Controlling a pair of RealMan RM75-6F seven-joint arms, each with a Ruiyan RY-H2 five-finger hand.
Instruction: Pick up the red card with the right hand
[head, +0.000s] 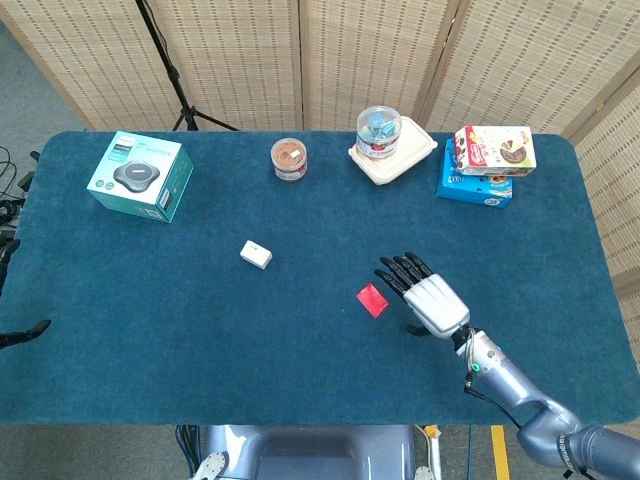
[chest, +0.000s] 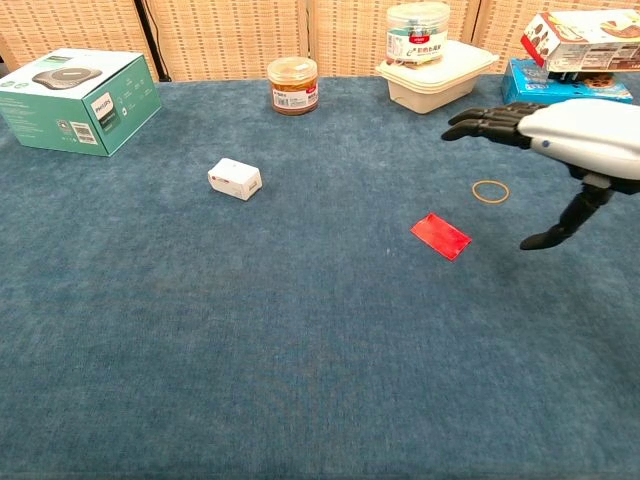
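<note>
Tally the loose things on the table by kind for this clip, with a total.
Boxes: 4 – green box, small white box, blue box, snack box stacked on it
Jars: 2 – brown jar, clear jar
Food containers: 1 – beige container under the clear jar
Cards: 1 – red card
Rubber bands: 1 – rubber band
Total: 9

The table wears matt, napped blue cloth. The red card looks shiny and slightly crinkled, like plastic. The right hand has a smooth, glossy white shell with black fingers. The boxes are printed cardboard, and the screens are woven.
</note>
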